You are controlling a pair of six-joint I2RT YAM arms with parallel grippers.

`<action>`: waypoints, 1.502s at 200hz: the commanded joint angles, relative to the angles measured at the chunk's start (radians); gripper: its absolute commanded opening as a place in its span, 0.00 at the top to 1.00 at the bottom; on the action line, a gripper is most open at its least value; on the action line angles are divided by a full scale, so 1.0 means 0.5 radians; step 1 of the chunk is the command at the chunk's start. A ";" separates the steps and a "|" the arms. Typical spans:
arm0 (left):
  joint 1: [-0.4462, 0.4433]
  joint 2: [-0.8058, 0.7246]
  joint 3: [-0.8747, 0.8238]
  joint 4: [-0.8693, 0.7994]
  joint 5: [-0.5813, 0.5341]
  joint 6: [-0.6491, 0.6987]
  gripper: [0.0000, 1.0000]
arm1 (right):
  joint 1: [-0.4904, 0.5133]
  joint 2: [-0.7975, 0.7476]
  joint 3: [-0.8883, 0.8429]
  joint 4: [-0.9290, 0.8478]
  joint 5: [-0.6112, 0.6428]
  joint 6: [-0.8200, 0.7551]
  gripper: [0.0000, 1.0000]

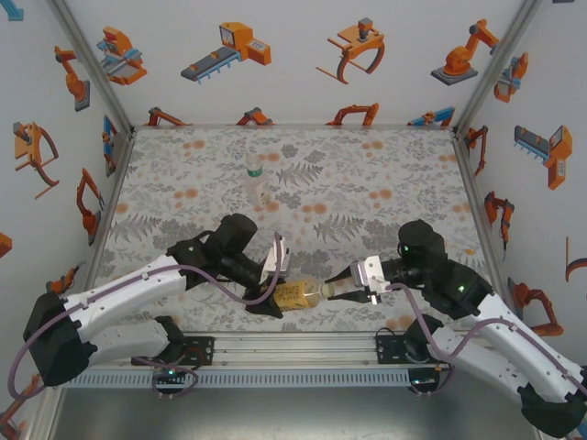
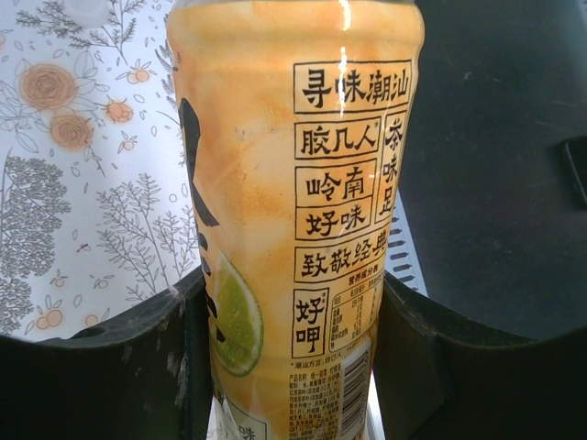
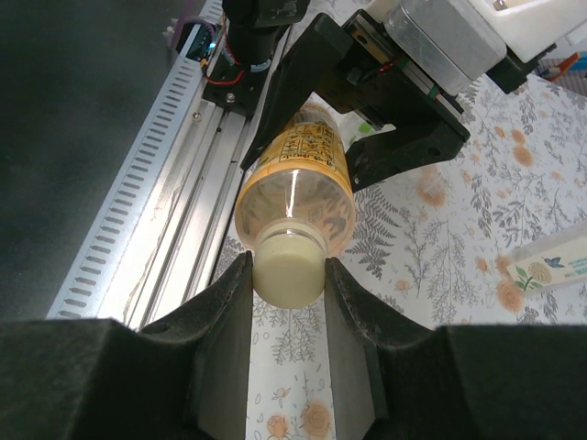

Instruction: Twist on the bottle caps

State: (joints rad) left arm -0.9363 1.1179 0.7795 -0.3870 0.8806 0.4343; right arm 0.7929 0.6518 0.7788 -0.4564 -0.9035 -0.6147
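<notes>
Grips amber bottle (image 1: 300,295) sideways with left pincer (image 1: 275,295), high over the near edge of the patterned bench (image 1: 385,183), neck pointing right. Pinches pale cap (image 1: 324,291) at that neck with right pincer (image 1: 336,291), jaws closed on it. Farther back, near mid-bench, a clear labelled bottle (image 1: 255,186), well apart from both pincers.

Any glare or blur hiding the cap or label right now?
Left wrist: amber bottle label sharp, one thin glare streak near the top. Right wrist: cap crisp, a glare line on the bottle's shoulder. Top external: evenly lit, cap tiny.
</notes>
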 commanded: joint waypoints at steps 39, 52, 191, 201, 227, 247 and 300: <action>-0.023 0.030 0.138 0.096 0.255 -0.058 1.00 | 0.035 0.003 0.004 -0.054 -0.026 -0.130 1.00; -0.023 0.012 0.127 0.118 0.236 -0.051 1.00 | 0.039 -0.007 -0.007 -0.037 -0.020 -0.101 1.00; -0.025 -0.310 -0.154 0.559 -0.666 0.058 1.00 | 0.040 0.210 -0.209 0.787 0.840 2.527 1.00; -0.026 -0.321 -0.182 0.610 -0.737 0.065 1.00 | 0.040 0.238 -0.197 0.725 1.001 2.794 1.00; -0.026 -0.322 -0.237 0.719 -0.970 0.061 1.00 | 0.040 0.329 -0.177 0.606 1.159 3.337 1.00; -0.026 -0.293 -0.239 0.739 -1.064 0.062 1.00 | 0.040 0.411 -0.071 0.357 1.227 3.488 1.00; -0.025 -0.242 -0.248 0.791 -1.085 0.043 1.00 | 0.040 0.459 0.001 0.243 1.346 3.498 0.97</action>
State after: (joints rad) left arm -0.9363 0.9985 0.6373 -0.1638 0.3157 0.4458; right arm 0.8017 0.8734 0.7734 -0.2668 -0.2413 1.0756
